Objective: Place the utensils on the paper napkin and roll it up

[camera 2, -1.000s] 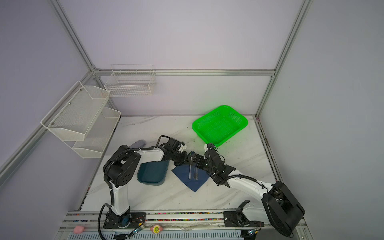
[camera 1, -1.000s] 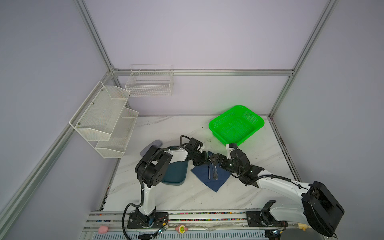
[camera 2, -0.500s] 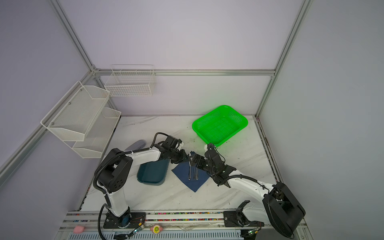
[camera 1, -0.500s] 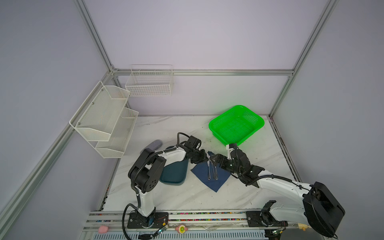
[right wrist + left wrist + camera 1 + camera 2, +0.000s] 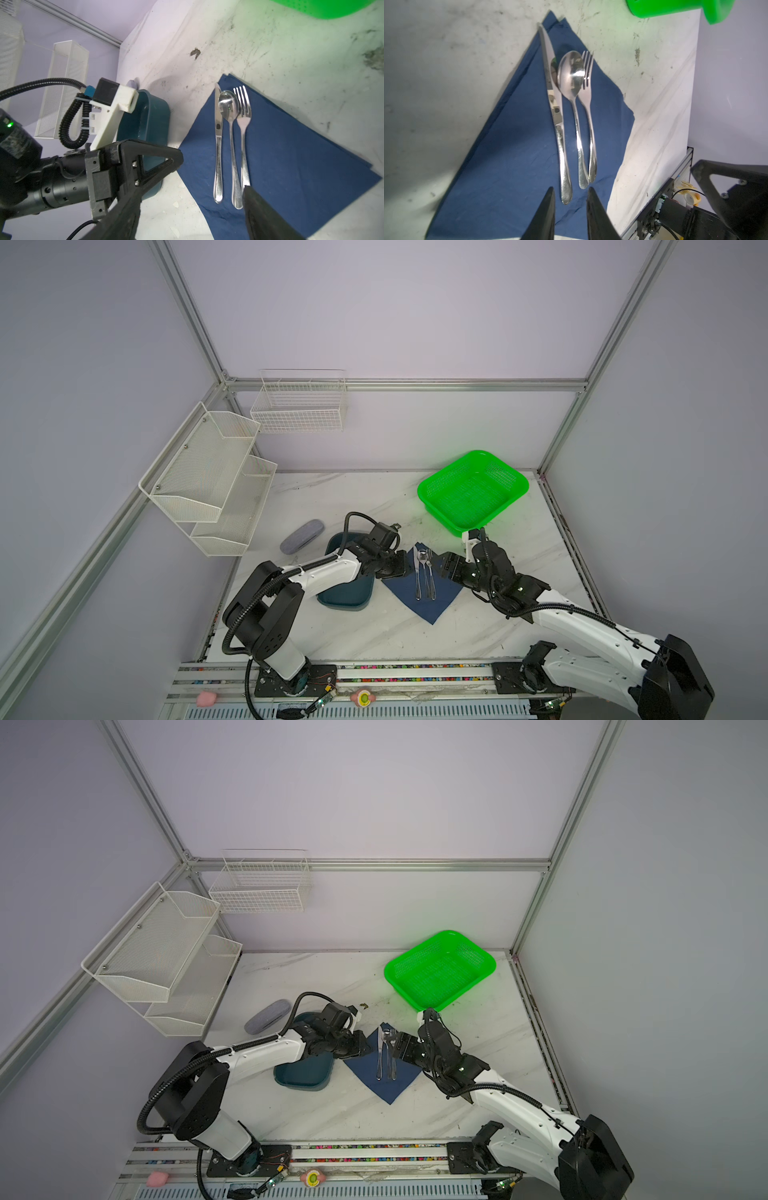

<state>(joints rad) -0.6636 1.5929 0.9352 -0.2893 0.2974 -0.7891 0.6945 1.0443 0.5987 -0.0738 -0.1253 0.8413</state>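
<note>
1. White marble-look tabletop (image 5: pixel 374 497) inside a pale-walled cell, with white wire racks on the walls. A bright green plastic mesh basket (image 5: pixel 515 485) sits at the far right. A dark teal rectangular tray (image 5: pixel 345 597) and a grey rounded oblong case (image 5: pixel 301 536) are on the left.
2. The thin dark navy paper napkin (image 5: pixel 432 605) lies flat mid-table as a diamond, just beside the tray. Layered edges show at its far corner, so it looks folded.
3. Utensils are already on the napkin, side by side along its diagonal with heads toward the far corner: shiny silver knife (image 5: pixel 558 124), spoon (image 5: pixel 576 116) and fork (image 5: pixel 589 116). The spoon bowl overlaps the fork tines and the knife blade. The knife tip reaches the napkin's edge.
4. Left gripper (image 5: pixel 570 189) is low at the napkin's left side. Its jaws are only narrowly apart and empty, with the knife handle end just ahead of them.
5. Right gripper (image 5: pixel 446 568) is well above the table at the napkin's right side, jaws spread wide and holding nothing. One finger (image 5: pixel 259 207) overlaps the fork handle end in its wrist view.
6. Placing looks done; rolling is left.
7. Handling guess: the napkin is light, limp and tearable, and likely to skid on the smooth top. Pinch a side corner or edge through all layers and lift gently.
8. The utensils are stiff and slick, so they will likely slide or fan apart. Fold the paper over them and keep them pinned while rolling.
</note>
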